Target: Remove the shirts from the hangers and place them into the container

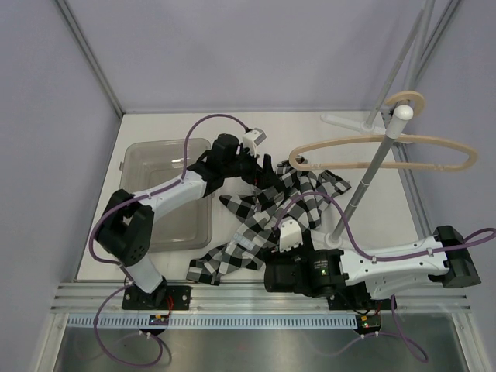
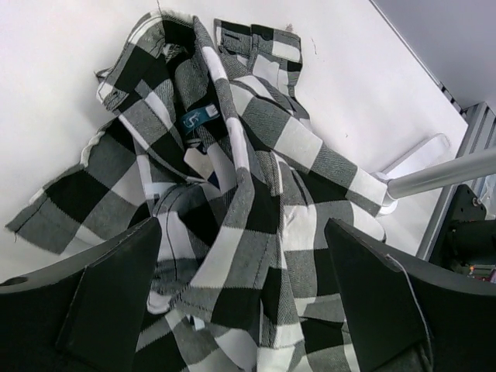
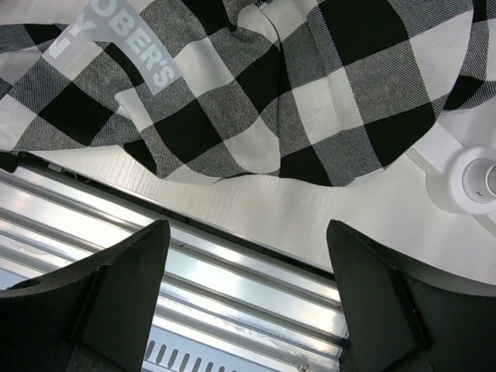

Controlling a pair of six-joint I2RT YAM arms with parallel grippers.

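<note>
1. The shirt lies crumpled on the table, off the hanger and outside the tub.
2. In the top view the tub sits at 9 o'clock from the shirt, just beside it. No cloth shows in it.
3. The hanger hangs bare on the stand pole, at 1 o'clock from the shirt.
4. The left claw is over the shirt's 12 o'clock edge with its jaws wide. Its wrist view shows checked cloth with a teal label bunched between the fingers but not pinched.
5. The right claw is at 5 o'clock from the shirt, near the table's front rail, with jaws wide and nothing in them.
6. In the right wrist view the shirt's hem lies at 12 o'clock, beyond the fingertips.
</note>
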